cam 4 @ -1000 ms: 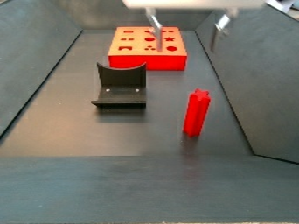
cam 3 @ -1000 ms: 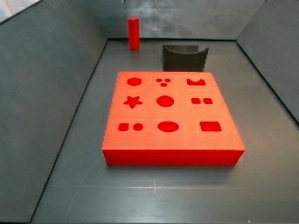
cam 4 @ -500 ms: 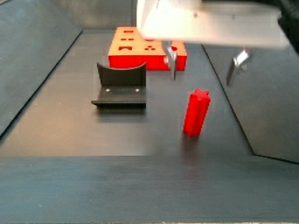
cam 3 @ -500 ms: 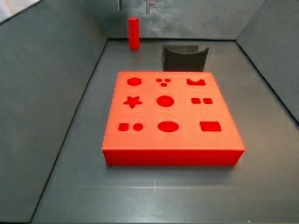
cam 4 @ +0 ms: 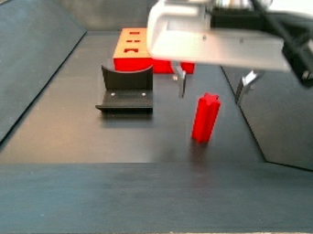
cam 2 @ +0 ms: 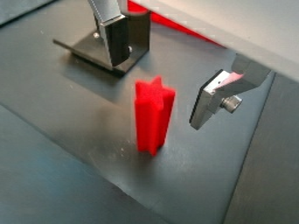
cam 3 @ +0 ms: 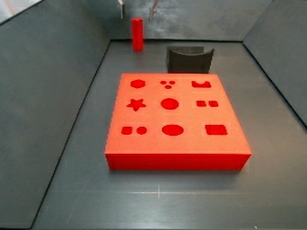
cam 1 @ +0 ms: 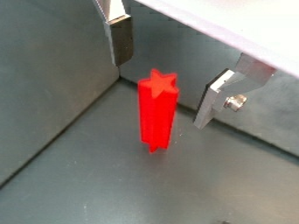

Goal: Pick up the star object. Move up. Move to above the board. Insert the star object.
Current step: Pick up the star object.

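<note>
Claw [cam 1: 170, 74] spread wide and empty, its two silver fingers [cam 1: 121, 39] standing clear on either side of the star object [cam 1: 156, 111], slightly above the star-shaped top in both wrist views. The star object stands upright on the dark surface [cam 1: 93, 188], directly beneath the claw's gap and touching neither finger. It appears to be a rigid, light plastic prism with smooth, probably slippery ribbed sides; a hold on the upper part, pads closing on opposite flanks, should keep it vertical for insertion. Beyond the claw stands the fixture [cam 2: 117, 44], and farther off the board [cam 3: 174, 117], well apart from the claw. In a side view the claw body [cam 4: 221, 37] hides most of the board [cam 4: 134, 50], so the star hole is unseen there; the fingertips are small and hard to resolve.
</note>
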Tool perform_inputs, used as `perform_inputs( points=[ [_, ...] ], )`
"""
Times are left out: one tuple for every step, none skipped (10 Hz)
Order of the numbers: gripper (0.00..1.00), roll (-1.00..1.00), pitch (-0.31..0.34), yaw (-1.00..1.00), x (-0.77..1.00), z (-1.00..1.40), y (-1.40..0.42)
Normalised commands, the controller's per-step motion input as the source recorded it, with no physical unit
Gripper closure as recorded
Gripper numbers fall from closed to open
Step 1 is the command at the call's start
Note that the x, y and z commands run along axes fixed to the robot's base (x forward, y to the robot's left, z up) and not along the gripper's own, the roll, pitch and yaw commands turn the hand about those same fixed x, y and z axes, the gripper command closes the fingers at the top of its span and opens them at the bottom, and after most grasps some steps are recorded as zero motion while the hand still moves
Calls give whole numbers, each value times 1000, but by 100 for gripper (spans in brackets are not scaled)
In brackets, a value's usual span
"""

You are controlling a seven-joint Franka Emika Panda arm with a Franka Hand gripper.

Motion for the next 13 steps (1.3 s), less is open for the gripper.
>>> perform_inputs(
  points=[
    [0, 89, -87, 0, -3, -909, 120],
    [0, 19, -54, 71, -26, -663, 180],
    [0, 0, 0, 0, 0, 0, 0],
    [100, 0, 0, 0, 0, 0, 0],
    [100, 0, 0, 0, 0, 0, 0],
    [100, 0, 0, 0, 0, 0, 0],
    [100, 0, 0, 0, 0, 0, 0],
    [100, 0, 0, 0, 0, 0, 0],
    [100, 0, 0, 0, 0, 0, 0],
    [100, 0, 0, 0, 0, 0, 0],
    [100, 0, 0, 0, 0, 0, 0],
    [100, 0, 0, 0, 0, 0, 0],
    [100, 0, 0, 0, 0, 0, 0]
  ],
)
